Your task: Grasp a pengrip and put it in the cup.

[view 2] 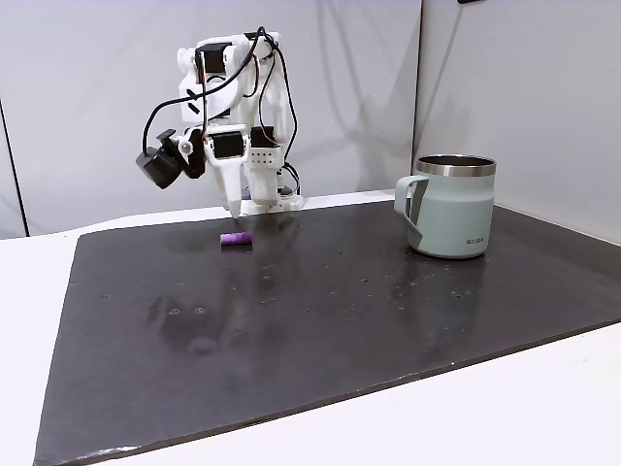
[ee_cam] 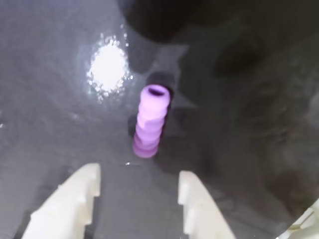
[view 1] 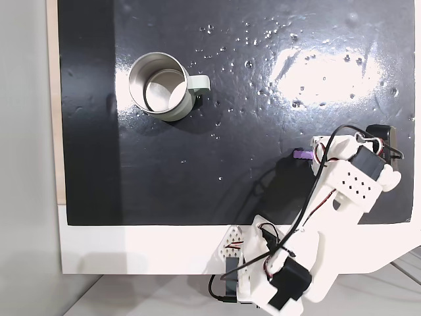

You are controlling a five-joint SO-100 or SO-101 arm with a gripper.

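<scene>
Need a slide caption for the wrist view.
Open tool poised just short of the purple pengrip lying on the dark mat.

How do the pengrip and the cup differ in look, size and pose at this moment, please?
The pengrip is purple and ribbed; the cup is smooth pale grey-green with a shiny rim. The pengrip is tiny, the cup far larger. The pengrip lies on its side, the cup stands upright. Both rest on the dark mat, untouched by the open gripper.
</scene>
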